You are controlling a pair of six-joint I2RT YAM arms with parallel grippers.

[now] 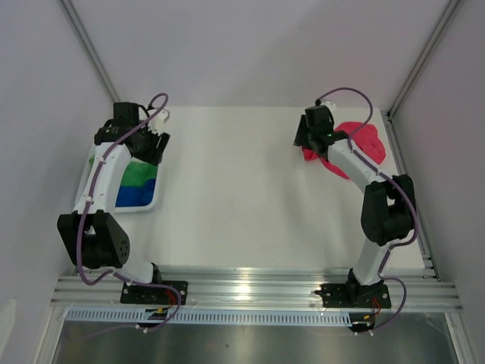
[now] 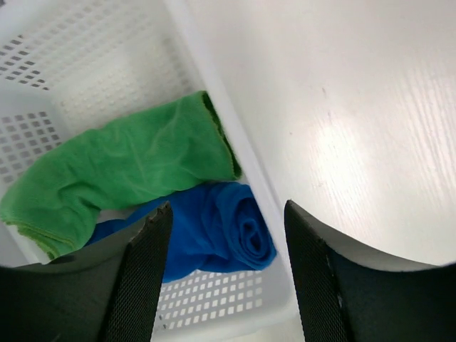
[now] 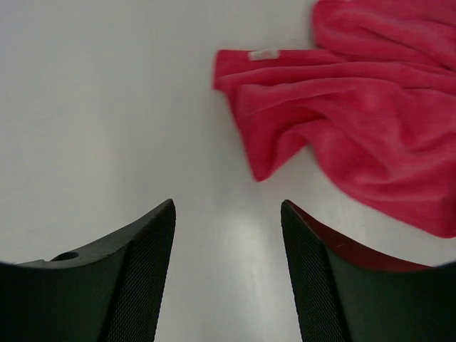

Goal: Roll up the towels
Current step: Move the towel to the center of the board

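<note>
The green towel [image 2: 121, 167] and the blue towel [image 2: 228, 231] lie rolled in the white mesh basket [image 2: 85, 64] at the table's left; in the top view the green one [image 1: 140, 176] lies behind the blue one [image 1: 136, 196]. My left gripper [image 2: 226, 235] is open and empty above the blue roll, at the basket's right rim. The pink-red towel [image 3: 370, 121] lies crumpled, unrolled, at the far right of the table [image 1: 364, 140]. My right gripper [image 3: 228, 228] is open and empty over bare table just short of the towel's left corner.
The basket's right wall [image 2: 242, 153] runs between my left fingers and the bare white table [image 1: 235, 197]. Grey walls close in on both sides, with a metal rail [image 1: 413, 189] along the right edge. A white label [image 3: 262, 53] sits on the pink-red towel's edge.
</note>
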